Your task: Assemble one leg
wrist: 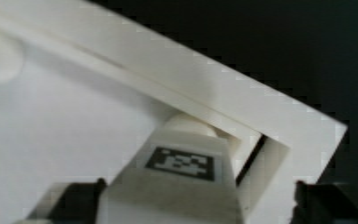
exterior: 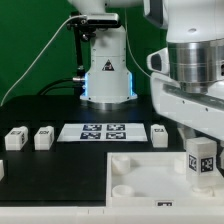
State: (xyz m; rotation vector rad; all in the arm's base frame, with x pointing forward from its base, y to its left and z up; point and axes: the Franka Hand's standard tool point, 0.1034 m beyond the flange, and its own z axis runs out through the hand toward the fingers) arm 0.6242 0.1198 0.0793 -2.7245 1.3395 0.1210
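Observation:
A leg (exterior: 201,163), a small white block with a black-and-white marker, stands upright at the corner of the large white panel (exterior: 140,178) on the exterior view's right. My gripper (exterior: 201,148) is straight above it, jaws either side. In the wrist view the leg (wrist: 185,165) reaches down to the panel's raised corner rim (wrist: 247,100). One finger (wrist: 80,203) is next to the leg. The other finger (wrist: 329,203) stands off it, with a strip of rim showing between. My gripper (wrist: 201,206) is open around the leg.
Two loose legs (exterior: 15,138) (exterior: 43,137) lie at the exterior view's left and one more (exterior: 159,131) lies right of the marker board (exterior: 103,131). Another white piece (exterior: 2,170) shows at the left edge. The robot base (exterior: 107,75) stands behind.

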